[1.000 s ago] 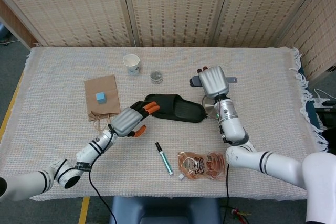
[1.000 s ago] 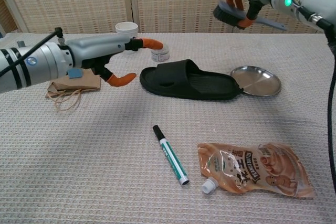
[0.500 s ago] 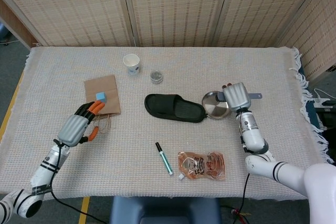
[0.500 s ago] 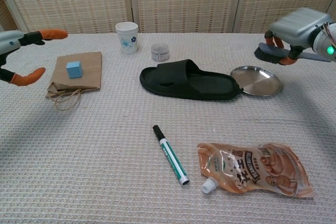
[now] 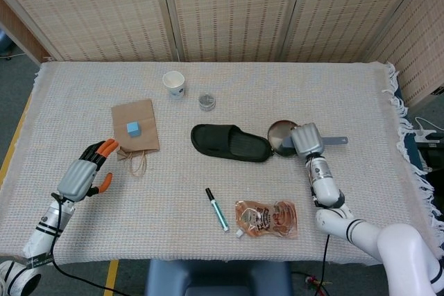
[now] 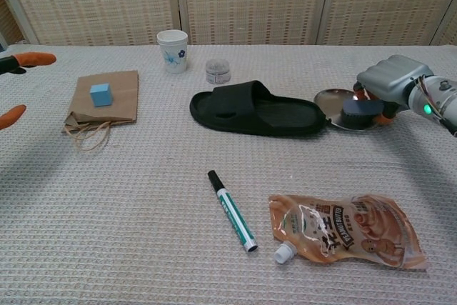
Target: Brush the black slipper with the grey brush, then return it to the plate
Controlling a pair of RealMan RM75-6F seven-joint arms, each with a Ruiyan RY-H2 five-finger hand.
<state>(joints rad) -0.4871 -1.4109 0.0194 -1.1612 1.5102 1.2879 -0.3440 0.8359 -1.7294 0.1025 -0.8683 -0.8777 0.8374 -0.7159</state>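
In the chest view the left hand [image 6: 18, 87] is mostly cut off by the frame edge, only orange fingertips showing; the head view shows it whole [image 5: 84, 175], fingers apart and holding nothing, raised near the front left of the table [image 5: 361, 95]; just right of it lies a brown paper bag [image 5: 134, 126] with a small blue cube [image 5: 132, 128] on top; behind stand a paper cup [image 5: 174, 83] and a small tin [image 5: 207, 101]; the black slipper [image 5: 231, 143] lies flat mid-table, its heel end touching the metal plate [image 5: 279, 133]; in front lie a marker [image 5: 216, 209] and a brown pouch [image 5: 266, 218]; the right hand [image 5: 306, 139] is clamped on the grey brush [image 6: 360, 110], holding it over the plate and hiding much of the dish; only the handle tip pokes out in the head view.
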